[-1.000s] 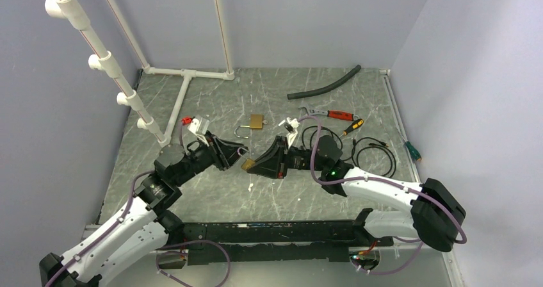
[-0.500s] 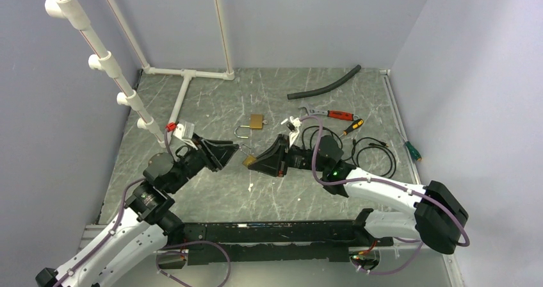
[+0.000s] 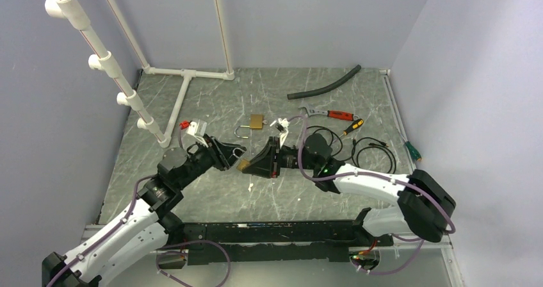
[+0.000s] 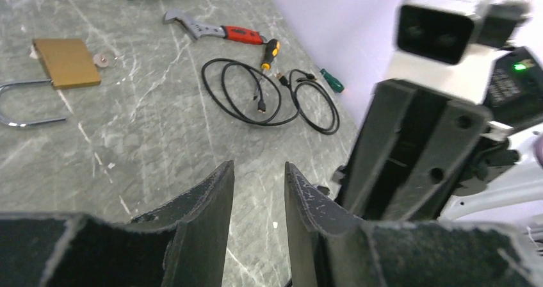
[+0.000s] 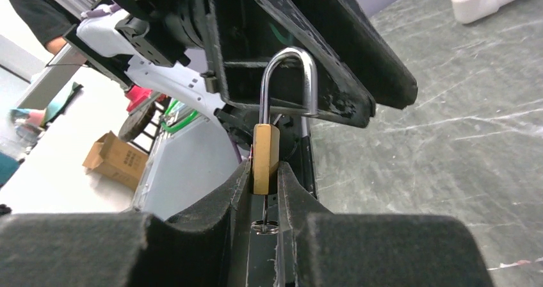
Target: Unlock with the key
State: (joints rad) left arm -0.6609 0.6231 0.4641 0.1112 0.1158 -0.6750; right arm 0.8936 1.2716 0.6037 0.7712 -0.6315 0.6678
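Just below the padlock (image 5: 265, 155) pinched by the right tool (image 5: 264, 170) hangs the key (image 5: 264, 221); left tool (image 4: 259, 170) spread.

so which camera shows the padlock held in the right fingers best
Right wrist: the held padlock sits mid-frame, brass body pinched between the right fingers, shackle up. Top external shows only a small brass speck. Left wrist shows none of it.
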